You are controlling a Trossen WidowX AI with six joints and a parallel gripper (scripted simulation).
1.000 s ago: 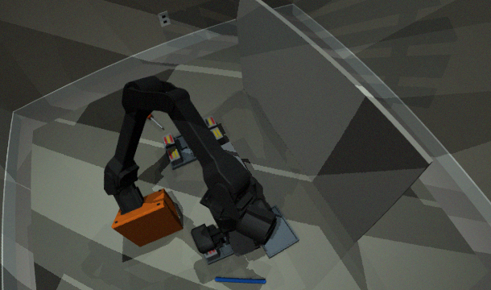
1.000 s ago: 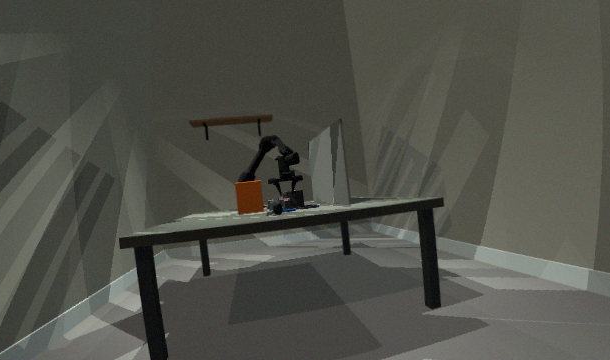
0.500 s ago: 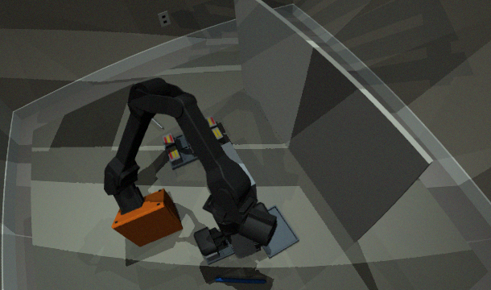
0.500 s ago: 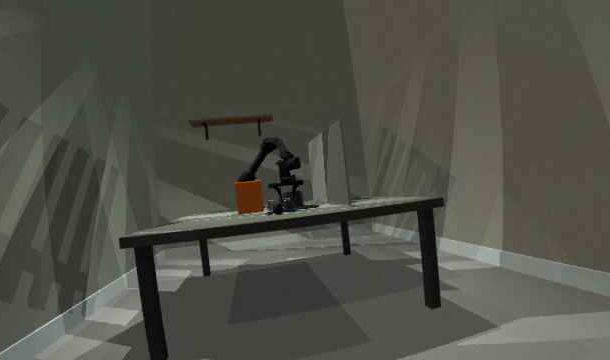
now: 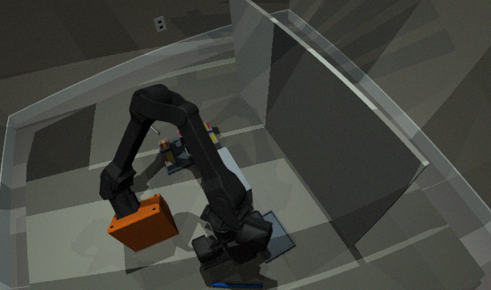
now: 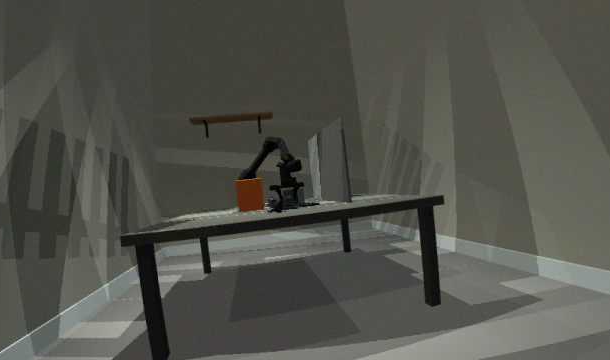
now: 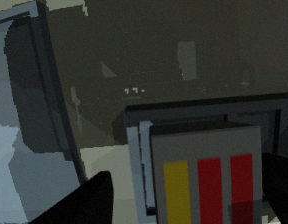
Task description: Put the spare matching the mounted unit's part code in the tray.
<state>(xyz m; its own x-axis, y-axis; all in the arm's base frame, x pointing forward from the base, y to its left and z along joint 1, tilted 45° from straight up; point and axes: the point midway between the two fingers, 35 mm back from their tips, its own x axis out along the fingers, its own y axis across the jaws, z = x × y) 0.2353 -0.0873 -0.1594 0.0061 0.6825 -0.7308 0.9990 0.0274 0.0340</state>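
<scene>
1. Tool (image 5: 235, 258) (image 6: 287, 197) (image 7: 185, 173): fingers apart, either side of yellow-red-red spare (image 7: 207, 144), unclamped.
2. Spare sits in dark holder (image 7: 170, 111), outside tray (image 5: 283, 238) (image 7: 37, 182), which lies just beside.

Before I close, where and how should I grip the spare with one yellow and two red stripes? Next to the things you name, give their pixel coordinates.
Probably from above, fingers on the two sides parallel to its stripes: the spare (image 7: 209, 175) rises above its rack (image 7: 195, 106) between them.

There are 1 robot arm (image 5: 205, 145) (image 6: 257, 161); 1 orange box (image 5: 149, 227) (image 6: 249, 195); 1 table (image 5: 68, 246) (image 6: 285, 221); 4 table legs (image 6: 428, 255); 1 wall shelf (image 6: 235, 118); 1 wall outlet (image 5: 160, 24); 1 upright panel (image 5: 330, 121) (image 6: 335, 160); 1 flat tray (image 5: 283, 242) (image 7: 50, 75).
</scene>
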